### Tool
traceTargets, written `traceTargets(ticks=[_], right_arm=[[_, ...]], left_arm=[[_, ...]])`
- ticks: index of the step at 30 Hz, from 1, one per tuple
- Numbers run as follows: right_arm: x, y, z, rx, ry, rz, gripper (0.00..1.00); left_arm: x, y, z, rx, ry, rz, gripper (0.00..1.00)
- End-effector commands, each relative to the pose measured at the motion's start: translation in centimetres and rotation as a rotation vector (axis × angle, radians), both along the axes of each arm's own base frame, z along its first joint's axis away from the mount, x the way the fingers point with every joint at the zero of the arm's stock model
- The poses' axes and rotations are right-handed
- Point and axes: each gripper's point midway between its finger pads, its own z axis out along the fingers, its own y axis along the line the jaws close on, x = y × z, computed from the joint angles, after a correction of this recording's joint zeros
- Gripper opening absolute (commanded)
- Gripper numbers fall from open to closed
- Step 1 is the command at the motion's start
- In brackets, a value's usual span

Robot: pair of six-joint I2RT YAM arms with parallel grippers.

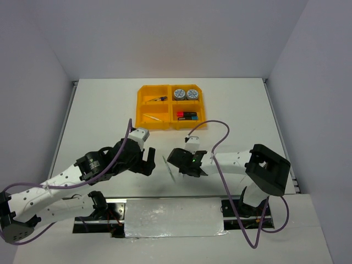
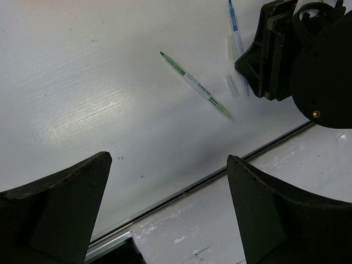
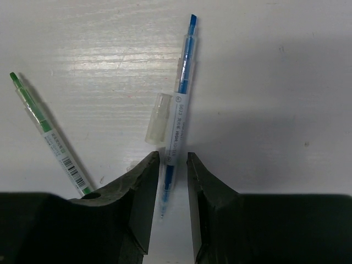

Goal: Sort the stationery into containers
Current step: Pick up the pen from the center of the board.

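Note:
The orange-yellow tray (image 1: 170, 127) stands at the far middle. Its compartments hold two tape rolls (image 1: 185, 94), black highlighters (image 1: 187, 115) and thin pens (image 1: 158, 99). A blue pale pen (image 3: 181, 104) lies on the table, its near end between the fingers of my right gripper (image 3: 173, 159). The jaws stand narrowly apart around it, with a gap showing on the right side. A clear cap (image 3: 158, 118) lies beside the pen. A green pen (image 3: 49, 135) lies to its left and also shows in the top view (image 1: 168, 166). My left gripper (image 1: 147, 159) is open and empty above the table's near edge.
The two grippers are close together near the front middle of the table, with the green pen (image 2: 197, 87) between them. The right gripper's body (image 2: 275, 49) shows in the left wrist view, next to the blue pen (image 2: 235, 27). The table's front rail (image 2: 181, 192) runs below.

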Motion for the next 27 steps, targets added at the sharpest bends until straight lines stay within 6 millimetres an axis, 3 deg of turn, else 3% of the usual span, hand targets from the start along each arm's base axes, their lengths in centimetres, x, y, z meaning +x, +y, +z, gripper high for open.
traceTargets(ticks=[1, 11, 18, 27], right_arm=[[0.4, -0.9, -0.7, -0.016, -0.015, -0.035, 0.35], [0.3, -2.6, -1.3, -0.018, -0.012, -0.068, 0.35], [0.7, -5.1, -1.8, 0.011, -0.003, -0.094, 0.34], [0.7, -5.4, -3.9, -0.051, 0.065, -0.043, 0.30]], left_arm=[[0.3, -0.4, 0.9, -0.028, -0.032, -0.018, 0.99], [0.3, -0.4, 1.3, -0.036, -0.038, -0.014, 0.99], [0.8, -1.0, 1.3, -0.038, -0.027, 0.010, 0.99], [1.8, -2.4, 2.3, -0.061, -0.025, 0.029, 0.99]])
